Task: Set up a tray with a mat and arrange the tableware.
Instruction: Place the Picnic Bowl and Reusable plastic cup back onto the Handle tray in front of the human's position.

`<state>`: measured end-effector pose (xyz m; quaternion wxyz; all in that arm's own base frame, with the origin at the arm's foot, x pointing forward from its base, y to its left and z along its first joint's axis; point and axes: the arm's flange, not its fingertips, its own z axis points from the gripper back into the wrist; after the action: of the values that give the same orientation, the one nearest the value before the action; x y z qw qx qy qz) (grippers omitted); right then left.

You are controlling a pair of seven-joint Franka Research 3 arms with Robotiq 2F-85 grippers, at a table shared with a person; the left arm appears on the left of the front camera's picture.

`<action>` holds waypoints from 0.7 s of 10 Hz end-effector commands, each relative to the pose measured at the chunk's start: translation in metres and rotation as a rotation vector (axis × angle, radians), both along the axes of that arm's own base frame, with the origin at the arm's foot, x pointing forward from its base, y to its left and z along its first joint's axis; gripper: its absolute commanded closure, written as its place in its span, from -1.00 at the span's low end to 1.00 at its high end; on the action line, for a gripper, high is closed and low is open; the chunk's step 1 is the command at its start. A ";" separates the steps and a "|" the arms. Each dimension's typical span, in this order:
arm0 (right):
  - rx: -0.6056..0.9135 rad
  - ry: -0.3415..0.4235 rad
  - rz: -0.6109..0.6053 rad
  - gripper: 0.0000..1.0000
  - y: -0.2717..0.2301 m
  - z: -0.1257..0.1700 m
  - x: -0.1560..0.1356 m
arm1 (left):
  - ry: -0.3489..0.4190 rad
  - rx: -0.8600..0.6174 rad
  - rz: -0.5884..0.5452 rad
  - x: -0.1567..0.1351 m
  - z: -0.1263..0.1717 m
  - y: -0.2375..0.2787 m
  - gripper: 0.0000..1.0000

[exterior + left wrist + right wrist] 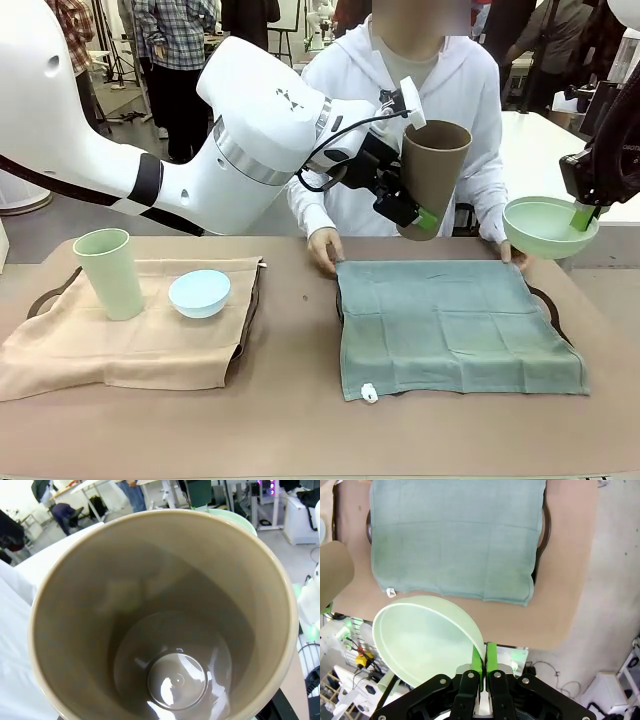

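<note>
Brown cup (432, 170) is held in the left gripper's (412, 212) jaws; right gripper (484, 661) pinches the mint bowl's (422, 635) rim above the green mat (450, 320).

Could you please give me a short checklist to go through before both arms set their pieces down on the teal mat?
1. Left claw clamps the brown cup, held above the table: ok.
2. Right claw pinches the rim of the mint green bowl: ok.
3. Teal mat lies flat over its tray, bare of tableware: ok.
4. Person's hands rest at the mat's far edge, close to the drop zone: not ok.
5. Pale green cup and light blue bowl stand apart on the beige mat: ok.
6. Firmness of the cup grip: cannot tell.
</note>
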<state>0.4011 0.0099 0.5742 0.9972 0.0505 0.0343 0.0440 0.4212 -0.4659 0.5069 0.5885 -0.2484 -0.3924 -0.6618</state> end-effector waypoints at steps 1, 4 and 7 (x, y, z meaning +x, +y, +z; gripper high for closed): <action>-0.001 -0.005 -0.002 1.00 0.000 -0.003 0.000 | -0.012 0.004 -0.013 0.003 0.005 -0.002 0.57; -0.001 -0.005 -0.002 1.00 0.000 -0.003 0.000 | -0.012 0.004 -0.013 0.003 0.005 -0.002 0.57; -0.001 -0.005 -0.002 1.00 0.000 -0.003 0.000 | -0.012 0.004 -0.013 0.003 0.005 -0.002 0.57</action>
<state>0.4011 0.0099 0.5742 0.9972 0.0505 0.0343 0.0440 0.4212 -0.4659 0.5069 0.5885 -0.2484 -0.3924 -0.6618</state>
